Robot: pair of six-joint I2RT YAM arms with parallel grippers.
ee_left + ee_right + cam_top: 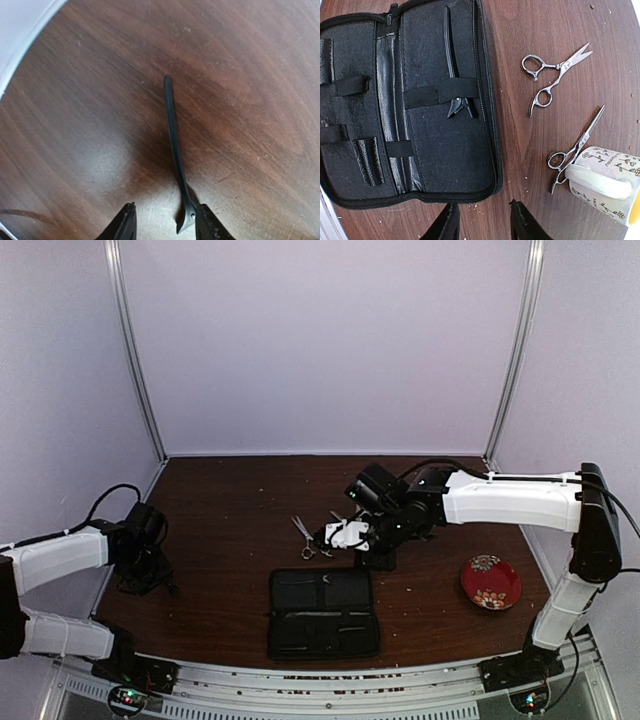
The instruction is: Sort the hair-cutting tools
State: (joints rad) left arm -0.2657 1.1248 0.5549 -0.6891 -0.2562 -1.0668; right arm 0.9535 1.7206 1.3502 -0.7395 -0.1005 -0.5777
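In the left wrist view a thin black clip lies on the wooden table, pointing away from me. Its wide rear end sits between the fingers of my left gripper, close against the right finger. A gap stays on the other side, so the jaws stand open. In the right wrist view a second black clip is tucked under an elastic band in the open black case. Two silver scissors lie on the table right of the case. My right gripper hangs open and empty over the case's near edge.
A white patterned mug lies against the nearer scissors' handle. In the top view a red floral plate sits at the right, and the case lies at front centre. My left gripper is low at the far left, near the side wall.
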